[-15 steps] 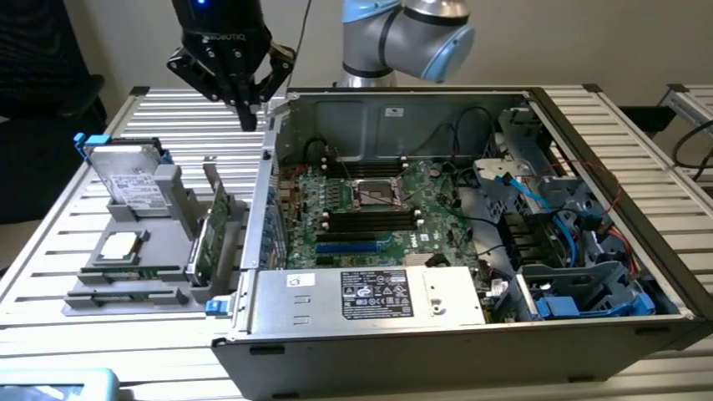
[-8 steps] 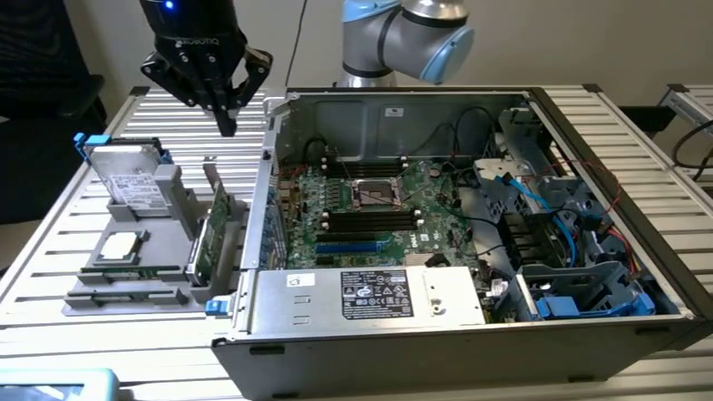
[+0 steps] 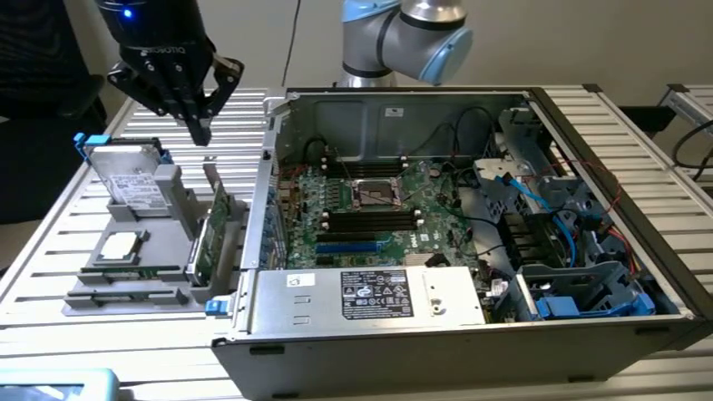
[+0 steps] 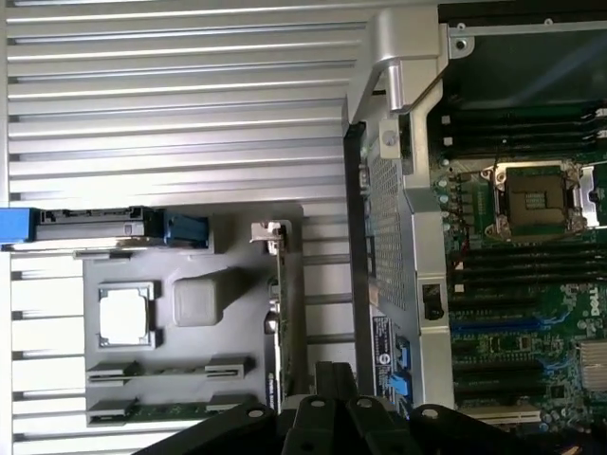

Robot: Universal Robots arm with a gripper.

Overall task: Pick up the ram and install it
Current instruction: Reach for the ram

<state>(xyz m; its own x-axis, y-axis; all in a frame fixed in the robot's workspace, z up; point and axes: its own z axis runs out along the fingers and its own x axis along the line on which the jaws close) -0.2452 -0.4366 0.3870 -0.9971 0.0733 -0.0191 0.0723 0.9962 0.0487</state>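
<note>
Everything sits on a slatted silver aluminium table (image 3: pixel 145 342). The biggest item is the open grey metal PC case (image 3: pixel 446 359), which takes up the centre and right of the exterior view with its green motherboard (image 3: pixel 435 188) exposed. The grey-and-blue robot arm (image 3: pixel 407 33) is at top centre. At the left of the frame there's a flat grey plastic parts holder (image 3: pixel 78 302). The black gripper (image 3: pixel 200 134) hangs above its far end in the upper left, claw pinched together with nothing in it. On the holder are a silver hard drive (image 3: pixel 128 180), a broad green expansion card (image 3: pixel 206 242) standing on edge, and a square silver CPU chip (image 3: pixel 119 245). The ram (image 4: pixel 161 410), a slim green stick, lies in the holder's slot farthest from the hard drive, well apart from the claw.
</note>
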